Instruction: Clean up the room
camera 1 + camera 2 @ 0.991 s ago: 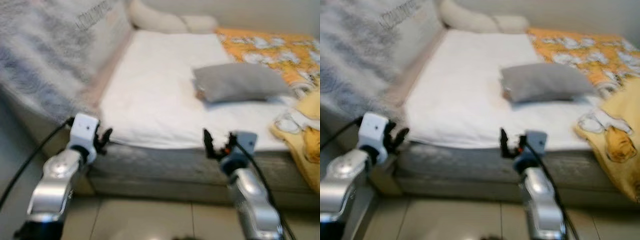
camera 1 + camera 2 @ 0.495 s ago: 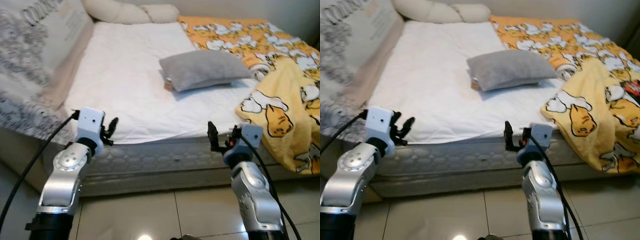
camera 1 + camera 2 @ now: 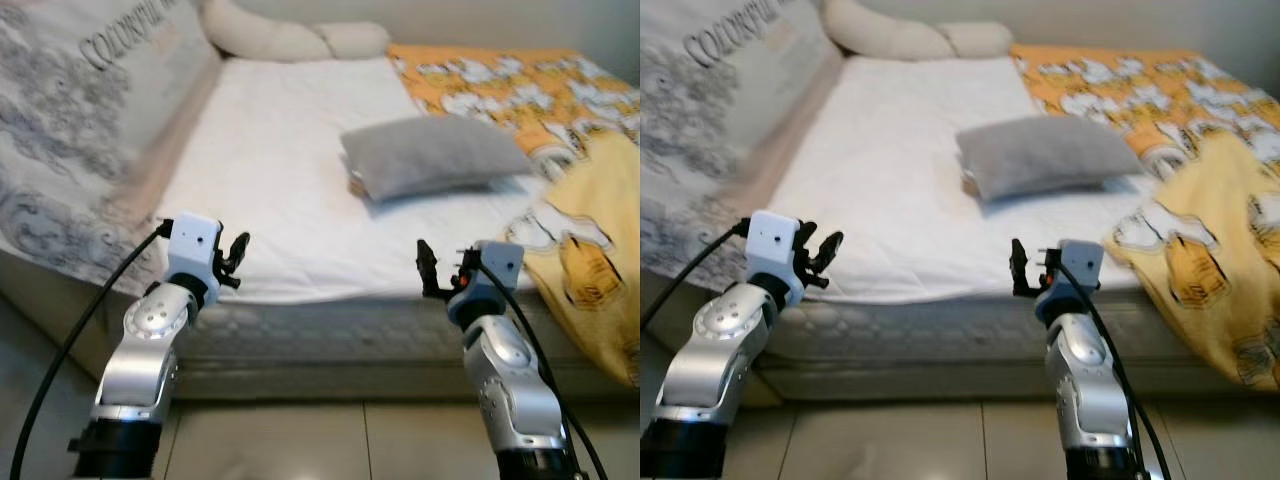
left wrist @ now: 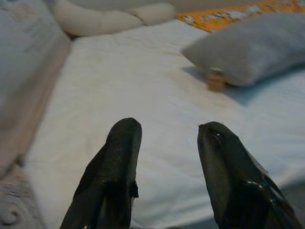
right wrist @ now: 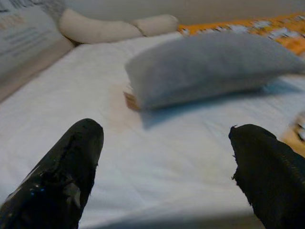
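Bedroom, pale tiled floor (image 3: 300,440). Bed (image 3: 300,170) w/ white sheet fills the mid scene; quilted mattress edge (image 3: 330,325) faces the robot. Grey/white patterned blanket (image 3: 70,130) w/ lettering drapes over the bed's left side and hangs down toward the floor. Two cream bolster pillows (image 3: 290,38) lie at the far head end, touching end to end. Grey pillow (image 3: 435,157) lies on the sheet right of centre, lying at a slant; a small tan object (image 4: 217,80) pokes out from under its near-left corner, too blurred to identify. Orange cartoon-print cover (image 3: 520,85) spans the far right of the bed, just beside the grey pillow; yellow duck-print blanket (image 3: 590,270) is bunched at the near right corner and spills over the mattress edge.

Left gripper (image 3: 238,262) is raised in front of the near-left mattress edge, at sheet level, touching nothing. In left wrist view its fingers (image 4: 116,162) are apart w/ a moderate gap, nothing between them, aimed across the sheet toward the bolsters.

Right gripper (image 3: 440,272) is up in front of the mattress edge right of centre, near the yellow blanket's hanging edge, not touching. In right wrist view its fingers (image 5: 71,162) are spread wide, empty, pointing at the grey pillow
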Robot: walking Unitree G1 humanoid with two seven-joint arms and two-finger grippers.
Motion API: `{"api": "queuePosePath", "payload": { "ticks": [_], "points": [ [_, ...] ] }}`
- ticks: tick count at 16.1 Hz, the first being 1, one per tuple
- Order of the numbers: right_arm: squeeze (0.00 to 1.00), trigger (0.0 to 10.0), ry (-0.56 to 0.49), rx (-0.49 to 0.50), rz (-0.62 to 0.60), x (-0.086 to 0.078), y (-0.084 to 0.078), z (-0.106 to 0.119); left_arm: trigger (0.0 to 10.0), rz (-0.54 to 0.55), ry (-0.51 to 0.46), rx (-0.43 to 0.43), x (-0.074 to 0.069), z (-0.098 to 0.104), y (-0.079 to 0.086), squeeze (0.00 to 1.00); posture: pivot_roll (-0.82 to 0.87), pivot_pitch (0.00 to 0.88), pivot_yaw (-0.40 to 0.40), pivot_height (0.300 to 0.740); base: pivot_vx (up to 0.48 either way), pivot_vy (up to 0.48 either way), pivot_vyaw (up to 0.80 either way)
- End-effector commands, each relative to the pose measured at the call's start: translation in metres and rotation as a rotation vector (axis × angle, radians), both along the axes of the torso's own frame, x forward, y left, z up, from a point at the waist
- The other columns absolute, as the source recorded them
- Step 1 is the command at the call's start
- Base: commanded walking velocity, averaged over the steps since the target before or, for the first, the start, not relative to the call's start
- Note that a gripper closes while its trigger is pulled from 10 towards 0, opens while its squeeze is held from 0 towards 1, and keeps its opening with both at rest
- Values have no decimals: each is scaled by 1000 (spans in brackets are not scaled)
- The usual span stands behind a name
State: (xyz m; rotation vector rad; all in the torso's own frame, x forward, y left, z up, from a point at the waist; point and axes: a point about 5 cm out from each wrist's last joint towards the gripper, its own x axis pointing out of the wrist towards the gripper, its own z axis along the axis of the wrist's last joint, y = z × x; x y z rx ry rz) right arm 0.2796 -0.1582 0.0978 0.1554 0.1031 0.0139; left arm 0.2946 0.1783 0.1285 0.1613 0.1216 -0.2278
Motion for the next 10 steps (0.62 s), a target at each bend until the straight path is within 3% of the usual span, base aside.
{"api": "queuePosePath", "payload": {
  "ticks": [1,2,10],
  "points": [
    [0,10000,-10,4,14,3,5,4,10000,17,1,10,0,1,5,0,47,0,-29,740,386,0,-800],
    [0,10000,-9,-3,14,3,5,4,10000,19,1,11,1,0,6,0,46,0,-27,740,382,0,-719],
    [0,10000,0,-10,71,4,8,4,10000,34,3,19,2,0,7,0,46,0,-27,740,386,0,0]
  ]
}}
